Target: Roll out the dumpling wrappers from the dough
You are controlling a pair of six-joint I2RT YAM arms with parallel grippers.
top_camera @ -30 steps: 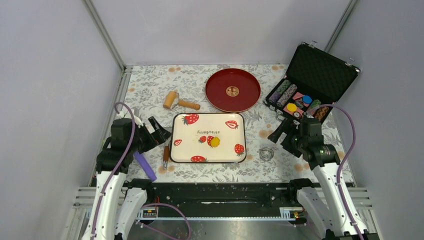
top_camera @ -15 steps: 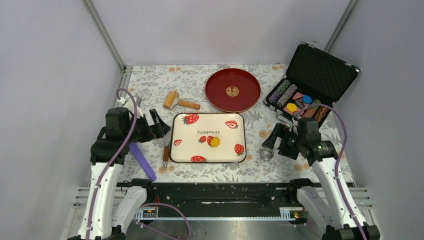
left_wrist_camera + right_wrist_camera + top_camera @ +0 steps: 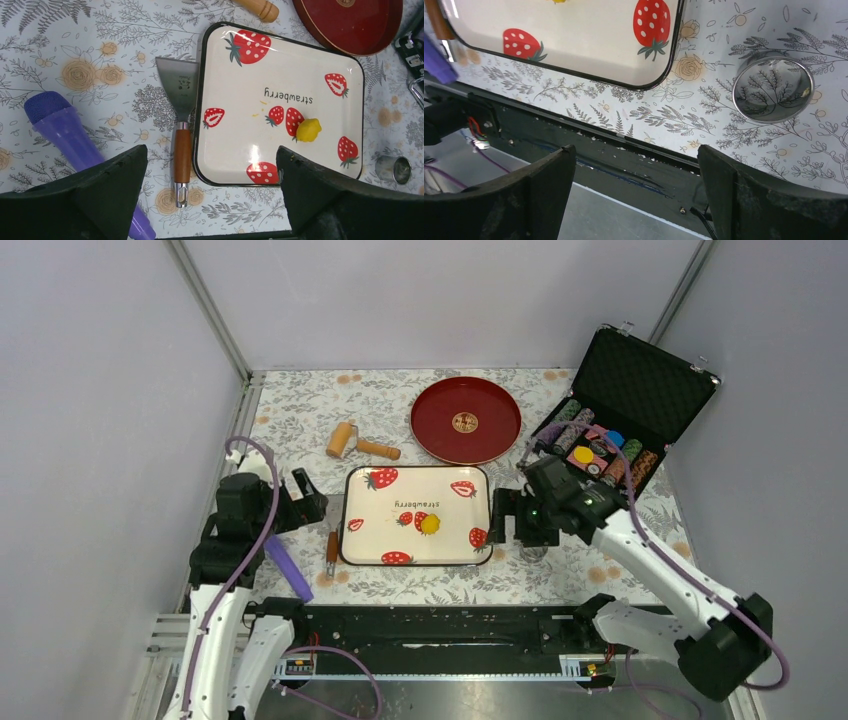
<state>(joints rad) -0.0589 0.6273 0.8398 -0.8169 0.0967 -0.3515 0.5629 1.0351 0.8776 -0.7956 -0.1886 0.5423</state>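
Top external view: the dough (image 3: 430,524) sits as a small yellow lump right of centre on the strawberry tray (image 3: 440,483). It's unflattened, and by my reading no wrappers have been made yet. The left pincer (image 3: 307,499) hangs just off the tray's left edge, fingers wide apart and holding nothing. Its wrist view looks down between them at the scraper (image 3: 183,135) lying along the tray's left rim, with a purple handle-like tool (image 3: 62,127) further left.

Over on the other side, the right pincer (image 3: 506,524) hovers at the tray's right edge, also spread wide and empty. Its wrist view catches the metal ring cutter (image 3: 772,89) standing on the desk (image 3: 300,410), just off the tray's near right corner. The wooden rolling pin (image 3: 357,444) lies beyond the tray's far left corner, with the red plate (image 3: 466,420) to its right.

It's a sensible layout, with the tray as work surface and the tools ringed around it within reach. Next call, I'd judge, is closing the right pincer at the tray's right edge.
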